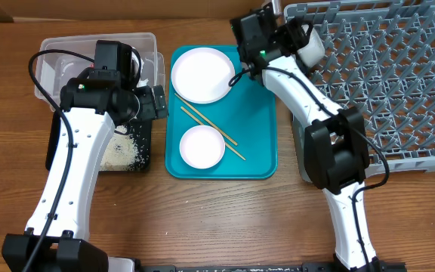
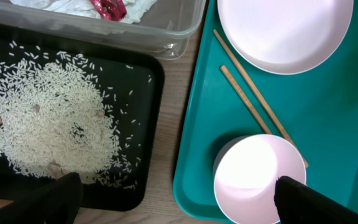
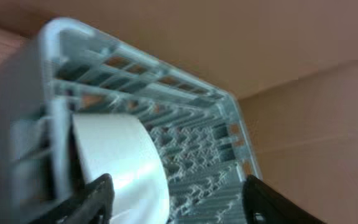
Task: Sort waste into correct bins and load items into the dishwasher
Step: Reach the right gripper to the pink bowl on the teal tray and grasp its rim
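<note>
My left gripper [image 1: 155, 103] is open and empty, well above the gap between the black tray [image 1: 143, 155] and the teal tray; in the left wrist view [image 2: 179, 208] its fingers straddle that gap. Rice [image 2: 48, 118] lies on the black tray [image 2: 142, 81]. The clear tub [image 1: 51, 53] holds the white napkin [image 2: 67, 6] and the red wrapper [image 2: 109, 8]. The plate [image 1: 202, 74], a bowl [image 1: 202, 146] and two chopsticks [image 1: 211, 125] lie on the teal tray. My right gripper [image 1: 297, 38] is open at the grey rack's [image 1: 384, 75] left edge. The white cup [image 3: 126, 162] is between its fingers.
The teal serving tray [image 1: 255, 113] lies in the middle between the bins and the rack. The rack's pegs [image 3: 197, 149] rise close under my right gripper. A brown wall [image 3: 229, 37] is behind the rack.
</note>
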### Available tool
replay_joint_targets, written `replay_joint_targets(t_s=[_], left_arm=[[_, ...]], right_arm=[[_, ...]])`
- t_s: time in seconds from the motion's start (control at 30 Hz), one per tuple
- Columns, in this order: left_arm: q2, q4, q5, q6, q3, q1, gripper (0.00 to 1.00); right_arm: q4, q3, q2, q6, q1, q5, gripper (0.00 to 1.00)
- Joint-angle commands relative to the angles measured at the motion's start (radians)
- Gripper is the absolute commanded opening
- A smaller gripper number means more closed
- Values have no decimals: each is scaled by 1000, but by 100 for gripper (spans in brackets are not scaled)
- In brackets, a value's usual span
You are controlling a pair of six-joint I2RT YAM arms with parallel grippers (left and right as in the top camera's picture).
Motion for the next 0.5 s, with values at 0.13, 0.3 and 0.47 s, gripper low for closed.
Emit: replay_joint_targets(t_s=[0.13, 0.3, 0.47], left_arm=[[3, 1, -10, -10, 22, 0, 100], [3, 1, -10, -10, 22, 0, 100], [3, 1, -10, -10, 22, 0, 100]], right_arm=[[-229, -6, -227, 344, 19, -649, 100], [-392, -6, -322, 425, 10, -1233, 100], [-541, -25, -313, 435, 13, -1471, 78]])
